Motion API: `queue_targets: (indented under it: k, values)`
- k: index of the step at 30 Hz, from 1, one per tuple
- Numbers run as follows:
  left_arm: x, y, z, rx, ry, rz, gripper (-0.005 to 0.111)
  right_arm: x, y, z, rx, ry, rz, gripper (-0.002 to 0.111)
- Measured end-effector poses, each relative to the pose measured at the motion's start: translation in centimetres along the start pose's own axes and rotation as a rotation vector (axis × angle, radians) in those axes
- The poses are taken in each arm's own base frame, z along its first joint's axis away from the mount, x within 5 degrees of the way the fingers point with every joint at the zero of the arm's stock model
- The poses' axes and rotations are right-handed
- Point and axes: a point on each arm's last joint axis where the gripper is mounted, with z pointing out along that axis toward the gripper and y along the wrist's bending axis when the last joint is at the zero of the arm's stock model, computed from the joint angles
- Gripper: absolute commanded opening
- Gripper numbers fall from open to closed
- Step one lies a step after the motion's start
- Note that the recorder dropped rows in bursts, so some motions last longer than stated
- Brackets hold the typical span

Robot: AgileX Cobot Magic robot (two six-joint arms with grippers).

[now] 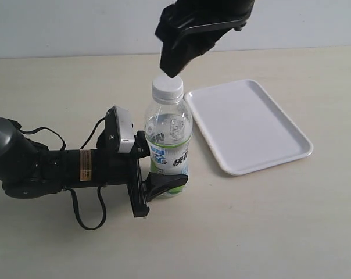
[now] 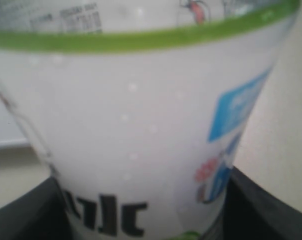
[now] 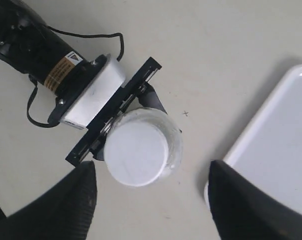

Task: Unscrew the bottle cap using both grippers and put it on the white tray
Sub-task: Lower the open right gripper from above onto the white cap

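White ribbed plastic, the bottle cap (image 1: 167, 87) sits on the neck of the bottle (image 1: 168, 145), which stands upright on the table (image 1: 280, 226) just left of the white tray (image 1: 251, 125) — near it, though the two do not touch. Down at the lower label the left gripper (image 1: 164, 181) is clamped on the bottle from the side. In the left wrist view the label fills almost everything, and we see a black finger (image 2: 21, 215) at each lower corner, tight against the bottle's sides. Directly above the cap hangs the right gripper (image 1: 173, 65), pointing down, its tip just over the cap; from the exterior view we cannot tell whether it touches. In the right wrist view its fingers (image 3: 66, 200) stand well apart, one on each side of the cap, neither one on it. Close around the bottle we find the left arm (image 1: 59, 165) lying low along the table, its grey-white camera block (image 1: 122, 131) level with the bottle's upper body on the side away from the tray, and a black cable (image 1: 85, 218) looping off that arm onto the table. The tray lies flat, one rounded corner nearest the bottle. The table top is a pale cream, matte and plain — behind it runs a light grey-blue wall (image 1: 76, 29).
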Motion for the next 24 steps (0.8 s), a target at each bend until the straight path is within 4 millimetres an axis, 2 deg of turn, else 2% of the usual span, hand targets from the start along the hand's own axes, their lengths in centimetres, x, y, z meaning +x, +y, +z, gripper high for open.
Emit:
queue_targets:
  k: [7, 24]
  values:
    - [0.0, 0.0, 0.0, 0.002, 0.0, 0.001, 0.001, -1.0, -0.3, 2.3, -0.009, 0.042, 0.104, 0.062]
    - [0.0, 0.0, 0.0, 0.004, 0.0, 0.002, 0.001, -1.3, -0.1, 2.3, -0.036, 0.03, 0.135, 0.066]
